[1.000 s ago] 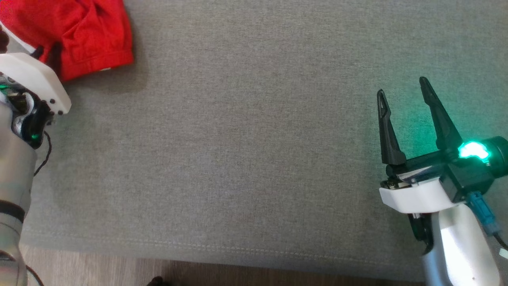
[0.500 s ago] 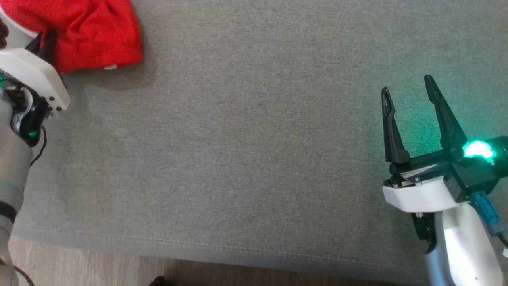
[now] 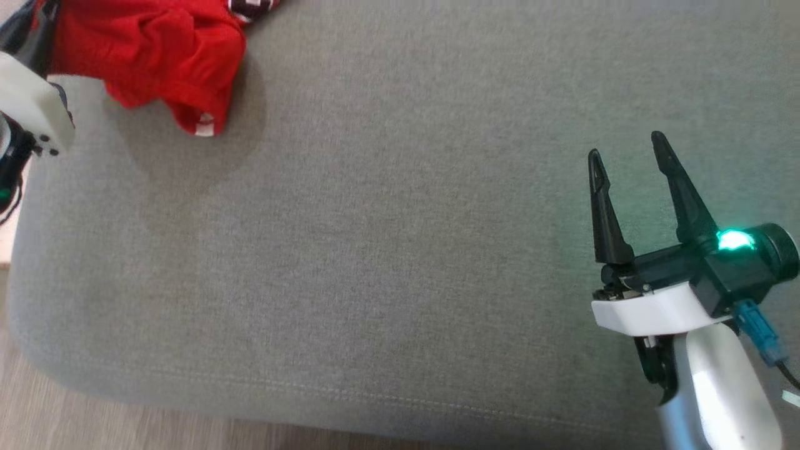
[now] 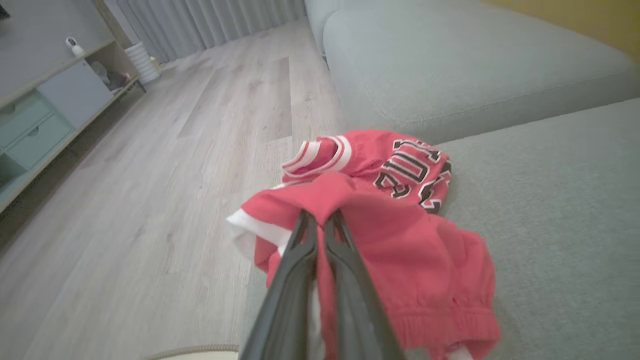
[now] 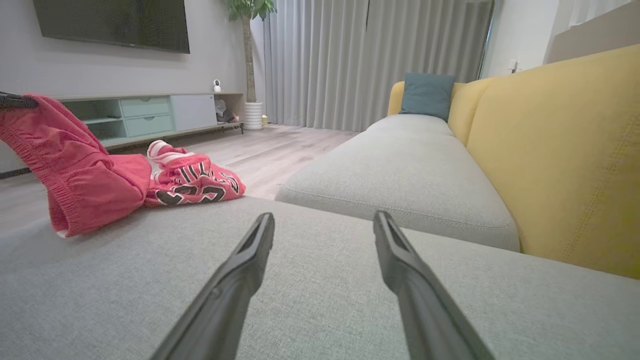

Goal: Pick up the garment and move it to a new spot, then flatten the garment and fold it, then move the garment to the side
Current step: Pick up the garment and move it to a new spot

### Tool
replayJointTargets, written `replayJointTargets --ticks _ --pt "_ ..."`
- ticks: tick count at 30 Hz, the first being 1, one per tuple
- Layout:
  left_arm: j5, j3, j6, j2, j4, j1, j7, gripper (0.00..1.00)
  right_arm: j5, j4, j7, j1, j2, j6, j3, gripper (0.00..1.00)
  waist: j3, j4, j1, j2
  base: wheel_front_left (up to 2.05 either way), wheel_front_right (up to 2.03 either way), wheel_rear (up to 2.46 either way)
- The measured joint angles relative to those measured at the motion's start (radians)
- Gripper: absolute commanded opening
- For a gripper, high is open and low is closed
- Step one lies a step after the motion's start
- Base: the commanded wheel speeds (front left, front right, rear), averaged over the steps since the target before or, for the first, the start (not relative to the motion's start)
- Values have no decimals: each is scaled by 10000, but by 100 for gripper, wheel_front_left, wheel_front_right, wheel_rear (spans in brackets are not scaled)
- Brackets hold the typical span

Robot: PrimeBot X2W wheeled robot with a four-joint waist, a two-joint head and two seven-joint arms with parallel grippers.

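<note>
1. We counted two pincers, one lettered jersey (image 4: 365,150), and one plain red cloth (image 4: 415,260) with a gathered hem.
2. The left pincer (image 4: 320,217) was clamped shut on a fold of the red cloth, holding that part up off the grey sofa seat (image 3: 400,250).
3. The right pincer (image 3: 626,145) stood with its fingers wide apart, gripping nothing, low over a bare stretch of the seat.
4. The jersey lay crumpled on the seat, near the edge by the wooden floor (image 4: 150,200). It was just beyond the left pincer's fingertips and touched the held cloth. We could not tell whether the two were joined.
5. The jersey was well apart from the right pincer, off to that pincer's left across the seat.
</note>
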Motion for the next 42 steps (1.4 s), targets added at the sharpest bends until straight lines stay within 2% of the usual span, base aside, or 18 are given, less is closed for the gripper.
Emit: replayJointTargets --ticks 5,9,14,16,21,26,30,36,42 --pt "236 -920 0 477 -1181 -413 -84 0 424 161 0 28 2 0 15 100 -761 -296 0 0 0 0 0" --pt "288 -1409 0 616 -2021 -710 -63 0 627 249 -2 47 4 0 -6 100 -1136 -571 0 0 0 0 0" --pt "380 -2186 0 713 -3599 -1178 136 0 945 343 -13 199 6 0 -27 100 -1697 -1201 0 0 0 0 0" --pt "376 -2569 0 688 -4560 -1343 299 0 1151 370 -13 311 6 0 -42 100 -1954 -1678 0 0 0 0 0" --pt "366 -2963 0 424 -5816 -1481 468 0 1534 314 -17 306 10 0 98 100 -2140 -2594 0 0 0 0 0" --pt "71 -2943 274 -464 -6335 -1407 56 0 1812 132 -44 272 8 0 58 100 -1908 -3448 0 0 0 0 0" --pt "-155 -2976 441 -1101 -5641 -681 -328 0 2040 84 -44 87 10 0 105 100 -1464 -3938 0 0 0 0 0" --pt "-382 -3135 491 -1427 -2913 900 -523 0 2284 -61 -44 -174 12 0 255 100 -804 -4546 0 0 0 0 0" --pt "-376 -2953 631 -1921 -886 1454 -612 0 2301 -148 -44 -203 12 0 265 100 -424 -4760 0 0 0 0 0"
